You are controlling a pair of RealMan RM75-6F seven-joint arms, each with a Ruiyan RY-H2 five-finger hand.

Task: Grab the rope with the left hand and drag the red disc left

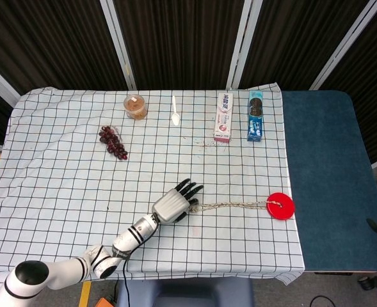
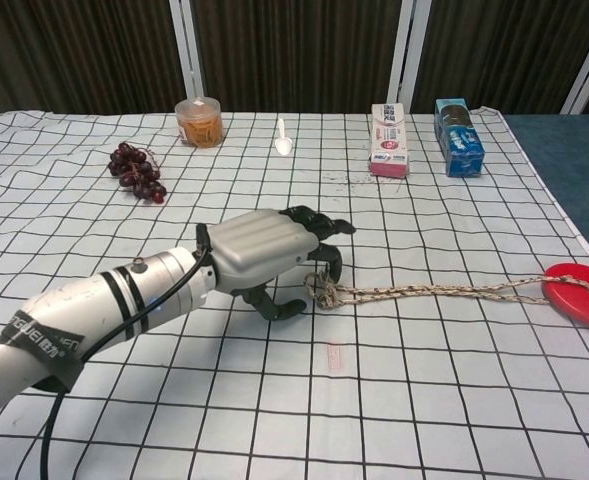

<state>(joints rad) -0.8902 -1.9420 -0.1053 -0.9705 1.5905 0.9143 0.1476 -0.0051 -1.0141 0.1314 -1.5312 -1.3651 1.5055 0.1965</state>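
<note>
Left hand is down at the knotted end of the rope, palm facing the cloth. Fingers reach over the knot, and one dark fingertip curls down to touch the loop at the rope's left end (chest view shows this best). Thumb sits under the palm at about 6 o'clock from the knuckles, just beside the knot. Can't tell whether the fingers have clamped on the rope or are only resting against it.

Rope is braided, tan, frayed-looking fibre, lying almost straight across the checked tablecloth toward 3 o'clock from the hand. Its far end meets the red disc, a flat round glossy piece near the cloth's right edge.

Hand: light grey ribbed shell on the back, black fingers, white forearm with black bands.

At 12 o'clock along the far edge: a small jar with orange contents, a white spoon, two upright-printed boxes lying flat. Dark grapes at 10 o'clock.
</note>
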